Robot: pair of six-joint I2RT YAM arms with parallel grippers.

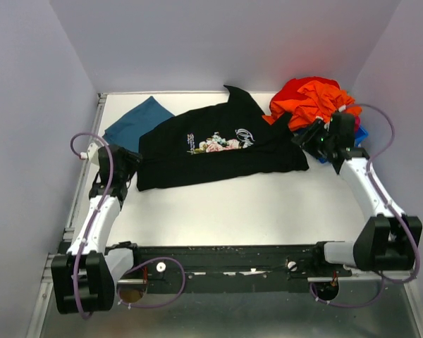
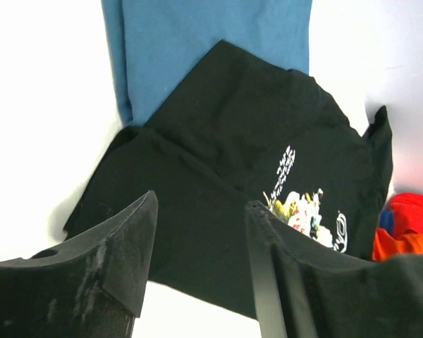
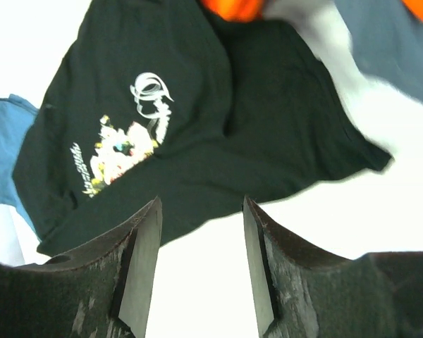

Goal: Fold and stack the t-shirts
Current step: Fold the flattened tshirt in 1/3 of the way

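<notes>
The black t-shirt (image 1: 218, 144) lies spread and rumpled across the back middle of the white table, with its floral print and white lettering (image 1: 215, 143) facing up. The teal-blue shirt (image 1: 137, 121) lies at the back left, with one edge under the black shirt. My left gripper (image 1: 130, 165) is open and empty by the black shirt's near-left corner. In the left wrist view the open gripper (image 2: 201, 211) hovers over the black shirt (image 2: 218, 141), with the teal shirt (image 2: 197, 49) beyond. My right gripper (image 1: 307, 137) is open and empty by the shirt's right edge. In the right wrist view the gripper (image 3: 201, 211) is above bare table, just short of the shirt (image 3: 197, 105).
A pile of red and orange clothes (image 1: 314, 98) sits at the back right corner, with a blue item (image 1: 359, 134) beside the right arm. Grey walls close in the table's left, back and right sides. The table's front half (image 1: 240, 211) is bare white.
</notes>
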